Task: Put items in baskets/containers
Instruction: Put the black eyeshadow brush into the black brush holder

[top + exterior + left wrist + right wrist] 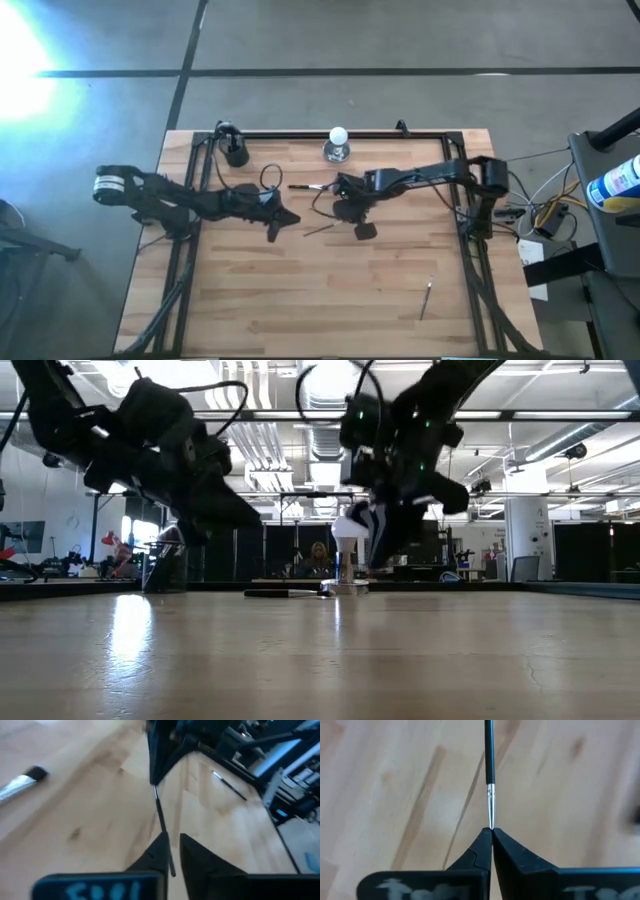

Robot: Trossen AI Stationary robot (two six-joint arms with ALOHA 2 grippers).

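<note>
The right gripper [491, 831] is pinched shut on the silver-collared tip of a thin dark-handled makeup brush [489, 755]; the left gripper [173, 838], fingers slightly parted near the brush's other end, is probably opening to take it in a handover; the small black cylindrical cup [236, 152] stands well apart.

Surface [330, 290]: pale wood planks, visible grain, smooth with a soft sheen in the low view.
Frame [340, 135]: dark metal bars along the edges of the surface.
Brush [489, 775]: glossy black handle, bright silvery metal ferrule, pinched at the tip by the right tool [492, 831].
Right tool: matt black plastic fingers, pressed together.
Left tool [172, 847]: matt black plastic as well.
Cup [235, 152]: black, dull finish.
Ball [338, 135]: smooth white, on a shiny silvery base.
</note>
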